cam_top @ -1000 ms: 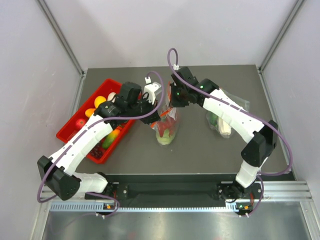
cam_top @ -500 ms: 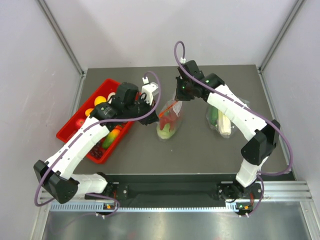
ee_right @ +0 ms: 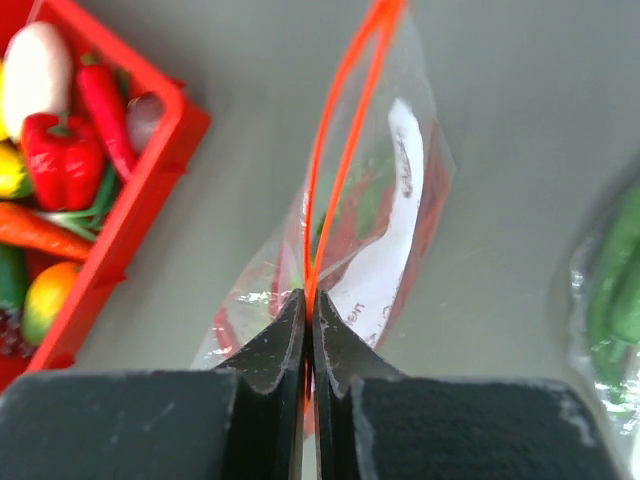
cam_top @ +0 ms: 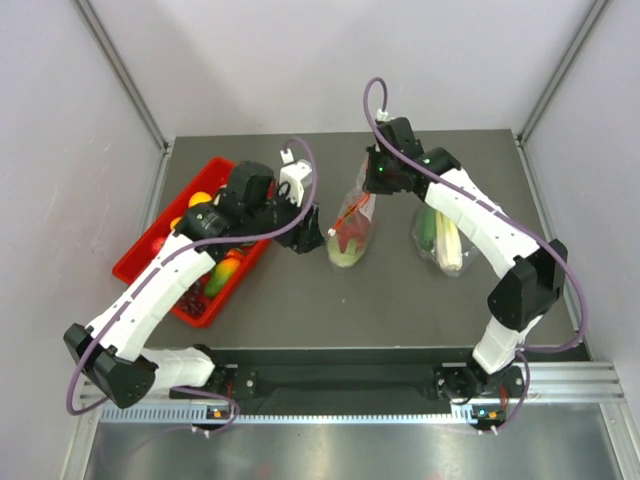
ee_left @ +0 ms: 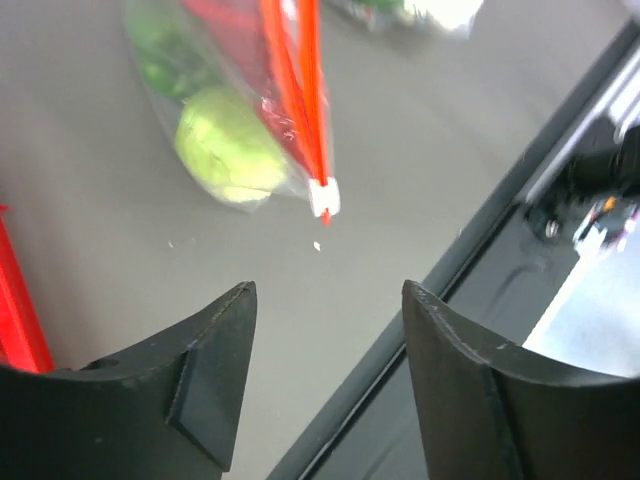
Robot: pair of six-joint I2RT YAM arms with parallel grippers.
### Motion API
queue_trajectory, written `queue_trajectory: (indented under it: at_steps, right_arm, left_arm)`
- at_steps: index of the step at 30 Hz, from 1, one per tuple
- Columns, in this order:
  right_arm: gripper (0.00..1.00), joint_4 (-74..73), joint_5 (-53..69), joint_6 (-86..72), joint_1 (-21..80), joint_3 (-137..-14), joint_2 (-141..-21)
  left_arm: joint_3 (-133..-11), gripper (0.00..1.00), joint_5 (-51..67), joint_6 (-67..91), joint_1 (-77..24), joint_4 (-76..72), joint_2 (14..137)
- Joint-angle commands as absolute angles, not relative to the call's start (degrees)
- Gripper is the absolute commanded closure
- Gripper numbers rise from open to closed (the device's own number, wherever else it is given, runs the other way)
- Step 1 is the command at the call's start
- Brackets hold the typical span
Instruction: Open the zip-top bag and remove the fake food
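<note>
The zip-top bag (cam_top: 352, 228) hangs from its red-orange zip strip (ee_right: 335, 150), and my right gripper (ee_right: 308, 297) is shut on that strip at its upper end. The bag's lower end hangs above the table. Inside it is the fake food: a pale green cabbage (ee_left: 228, 148) and red chili pieces (cam_top: 349, 226). In the left wrist view the strip (ee_left: 300, 90) ends in a white slider (ee_left: 323, 197). My left gripper (ee_left: 325, 292) is open just short of the slider, touching nothing. From above, the left gripper (cam_top: 306, 237) sits just left of the bag.
A red tray (cam_top: 128, 252) of toy fruits and vegetables lies at the left, partly under my left arm; its corner (ee_right: 190, 130) is close to the bag. A second clear bag with a leek (cam_top: 440, 240) lies to the right. The table's black front rail (ee_left: 560, 170) is near.
My left gripper has opened and let go of the bag's slider end. My right gripper has carried the bag to the right and further back, still shut on the strip.
</note>
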State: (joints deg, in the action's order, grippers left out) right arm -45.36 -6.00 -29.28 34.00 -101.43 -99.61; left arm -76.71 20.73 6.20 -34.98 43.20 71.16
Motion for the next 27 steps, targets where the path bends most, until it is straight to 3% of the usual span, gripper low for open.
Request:
queue_trajectory:
  at_steps: [1,8,14,27]
  right_arm:
    - [1.0,-38.2,-4.2,-27.5,33.2,-97.5,-93.4]
    - [1.0,-30.8,1.6,-25.6,34.8,-86.9,-87.6]
    - [1.0,-23.6,5.7,-26.5,35.4,-78.4,-81.1]
    - [1.0,-24.2,5.9,-26.1,37.7,-78.0,-80.3]
  left_arm:
    - [-83.0,0.34,17.2,9.0,-34.9,39.3,71.3]
    - [-82.8,0.3,17.8,18.8,-32.8,21.0,75.4]
    - [-82.2,0.3,18.1,27.2,-32.1,15.9,83.5]
    - [-81.8,0.3,18.1,32.9,-31.8,8.3,88.8]
